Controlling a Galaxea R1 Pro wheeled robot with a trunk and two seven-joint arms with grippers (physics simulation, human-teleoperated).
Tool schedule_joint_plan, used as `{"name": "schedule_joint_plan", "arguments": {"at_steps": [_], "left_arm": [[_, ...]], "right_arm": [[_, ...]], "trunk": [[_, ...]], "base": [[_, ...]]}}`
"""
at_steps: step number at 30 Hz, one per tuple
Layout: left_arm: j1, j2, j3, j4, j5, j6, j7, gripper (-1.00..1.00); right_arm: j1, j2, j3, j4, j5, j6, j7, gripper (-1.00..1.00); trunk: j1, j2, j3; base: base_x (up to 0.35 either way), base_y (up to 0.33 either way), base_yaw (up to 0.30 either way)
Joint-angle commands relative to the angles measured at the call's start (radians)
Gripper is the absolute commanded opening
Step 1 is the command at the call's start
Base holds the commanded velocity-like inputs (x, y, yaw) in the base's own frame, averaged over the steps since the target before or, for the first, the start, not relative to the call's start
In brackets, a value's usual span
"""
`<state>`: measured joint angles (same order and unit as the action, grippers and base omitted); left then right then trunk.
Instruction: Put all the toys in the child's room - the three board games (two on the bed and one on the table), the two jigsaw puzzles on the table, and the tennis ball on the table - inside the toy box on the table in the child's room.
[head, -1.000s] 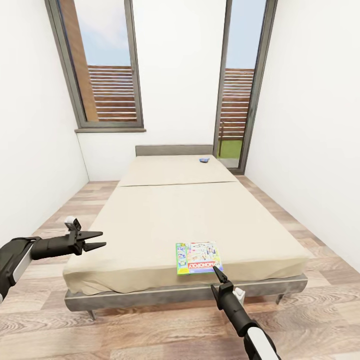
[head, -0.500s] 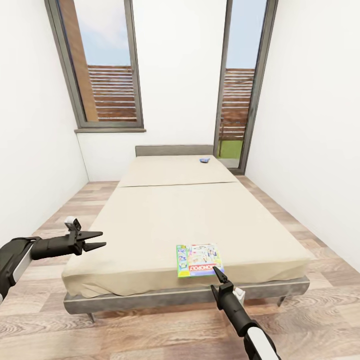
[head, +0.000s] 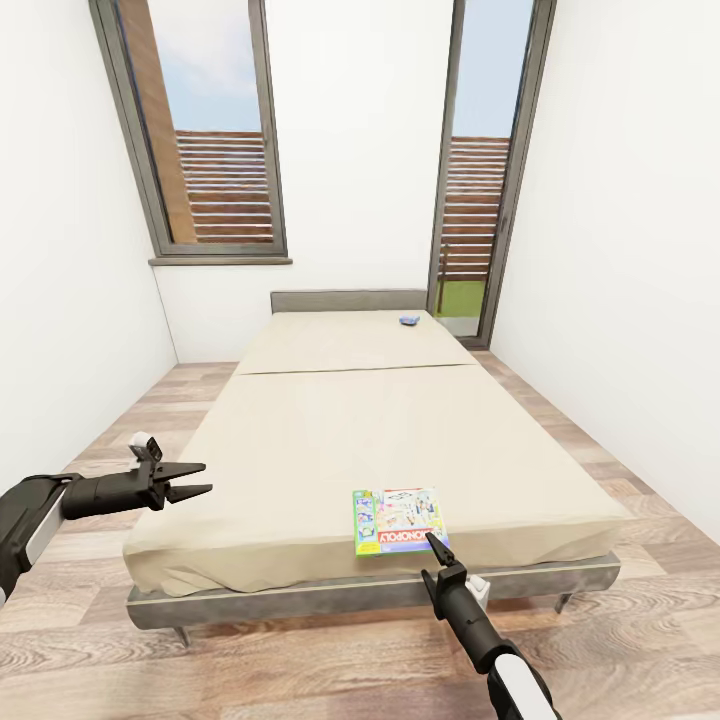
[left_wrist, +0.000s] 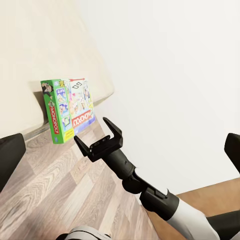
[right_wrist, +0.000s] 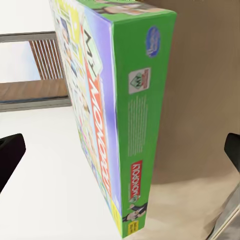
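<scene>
Right tool (head: 432, 540) spread open at "MONOPOLY" board game (head: 398, 520), bed (head: 330, 430) edge; left tool (head: 198, 478) open.

Bedroom in a home, simulator render. Contents: large low bed (head: 370, 430) with plain beige mattress, grey headboard (head: 347, 300) and grey frame, standing against the far wall; multicoloured board game (head: 398, 519) on its near edge and a small blue one (head: 408, 321) near the headboard. Fittings: wood-plank floor (head: 620, 640), white walls, tall grey-framed window (head: 205, 130) far left, glazed door (head: 480, 170) far right onto slatted fencing.
</scene>
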<state>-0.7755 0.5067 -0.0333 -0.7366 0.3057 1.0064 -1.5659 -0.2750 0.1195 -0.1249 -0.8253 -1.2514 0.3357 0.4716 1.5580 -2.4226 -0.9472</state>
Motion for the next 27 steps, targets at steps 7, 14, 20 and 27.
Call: {"name": "schedule_joint_plan", "arguments": {"at_steps": [7, 14, 20, 27], "left_arm": [[-0.001, 0.001, -0.003, 0.000, 0.001, 0.009, -0.005, 1.00], [-0.001, 0.001, -0.003, 0.000, 0.001, 0.009, -0.005, 1.00], [-0.001, 0.000, -0.003, 0.000, 0.001, 0.009, -0.005, 1.00], [-0.001, 0.001, -0.003, 0.000, 0.001, 0.009, -0.005, 1.00]], "right_arm": [[-0.001, 0.001, -0.004, 0.000, -0.008, 0.009, 0.001, 1.00], [-0.001, 0.000, -0.004, 0.000, -0.008, 0.009, 0.001, 1.00], [0.000, 0.000, -0.004, 0.000, -0.008, 0.009, 0.000, 1.00], [0.000, 0.000, -0.004, 0.000, -0.008, 0.009, 0.000, 1.00]], "trunk": [[0.000, 0.000, -0.001], [0.000, 0.000, -0.001], [0.000, 0.000, -0.001], [0.000, 0.000, -0.001]], "base": [[0.079, 0.048, 0.000], [0.071, 0.048, 0.000], [0.013, 0.009, 0.000], [0.002, 0.001, 0.000]]}}
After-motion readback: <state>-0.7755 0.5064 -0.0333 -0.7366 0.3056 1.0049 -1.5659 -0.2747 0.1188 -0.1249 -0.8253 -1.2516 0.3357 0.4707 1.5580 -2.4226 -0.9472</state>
